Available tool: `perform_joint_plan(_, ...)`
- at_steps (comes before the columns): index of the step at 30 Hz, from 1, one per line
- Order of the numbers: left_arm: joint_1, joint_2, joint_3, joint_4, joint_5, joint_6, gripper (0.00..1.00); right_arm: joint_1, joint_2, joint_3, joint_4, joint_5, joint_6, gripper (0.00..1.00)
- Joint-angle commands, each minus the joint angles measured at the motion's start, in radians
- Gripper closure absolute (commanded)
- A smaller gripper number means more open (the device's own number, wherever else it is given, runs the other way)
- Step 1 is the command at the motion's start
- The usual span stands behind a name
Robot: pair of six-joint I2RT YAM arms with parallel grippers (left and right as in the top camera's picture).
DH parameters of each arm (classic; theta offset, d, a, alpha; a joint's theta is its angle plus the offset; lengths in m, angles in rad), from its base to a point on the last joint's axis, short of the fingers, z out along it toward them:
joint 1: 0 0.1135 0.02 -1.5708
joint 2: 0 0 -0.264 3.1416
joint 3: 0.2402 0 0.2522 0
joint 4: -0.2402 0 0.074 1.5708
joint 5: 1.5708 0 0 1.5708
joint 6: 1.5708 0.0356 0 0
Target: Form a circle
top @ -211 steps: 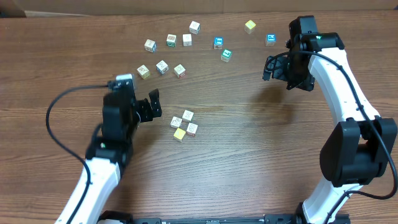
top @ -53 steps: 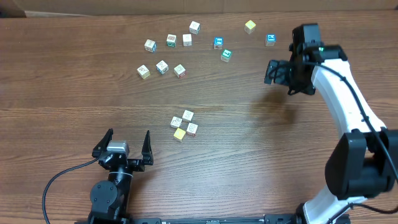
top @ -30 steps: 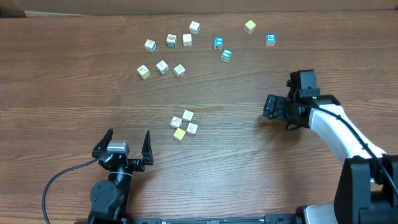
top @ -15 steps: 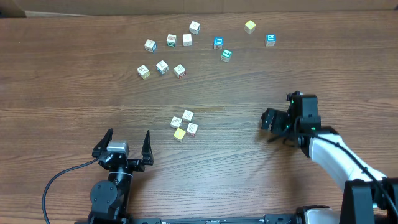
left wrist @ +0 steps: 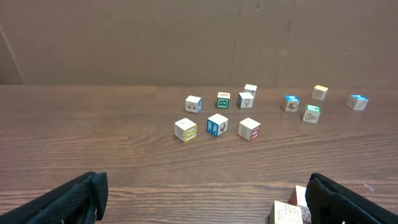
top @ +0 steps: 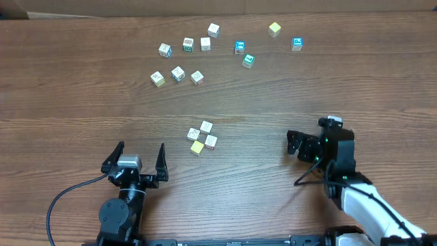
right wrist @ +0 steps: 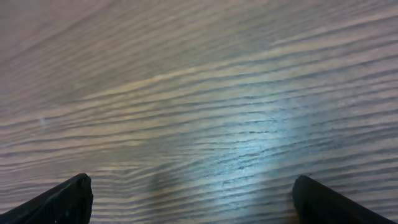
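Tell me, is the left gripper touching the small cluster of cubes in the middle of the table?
Apart. The overhead view shows bare table between the open left gripper and the cluster of cubes.

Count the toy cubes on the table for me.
15. Four form the central cluster. A row of three lies beyond it, to the left. A back group of four sits behind that row. A right group of four is scattered far right. None seems hidden.

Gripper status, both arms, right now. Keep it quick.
left gripper: open, holding nothing.
right gripper: open, holding nothing.
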Motion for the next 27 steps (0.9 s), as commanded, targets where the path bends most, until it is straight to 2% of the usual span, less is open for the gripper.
perform_joint_plan(1, 0.004, -0.011, -0.003, 0.001, 0.005, 0.026, 0.00, -0.006, -0.047, -0.059, 0.058, -0.018, 0.002, 0.00)
perform_joint_plan(12, 0.004, -0.011, -0.003, 0.001, 0.005, 0.026, 0.01, -0.006, -0.210, -0.224, 0.200, -0.024, 0.001, 0.00)
perform_joint_plan(27, 0.004, -0.011, -0.003, 0.001, 0.005, 0.026, 0.01, -0.006, -0.419, -0.287, 0.129, -0.024, 0.001, 0.00)
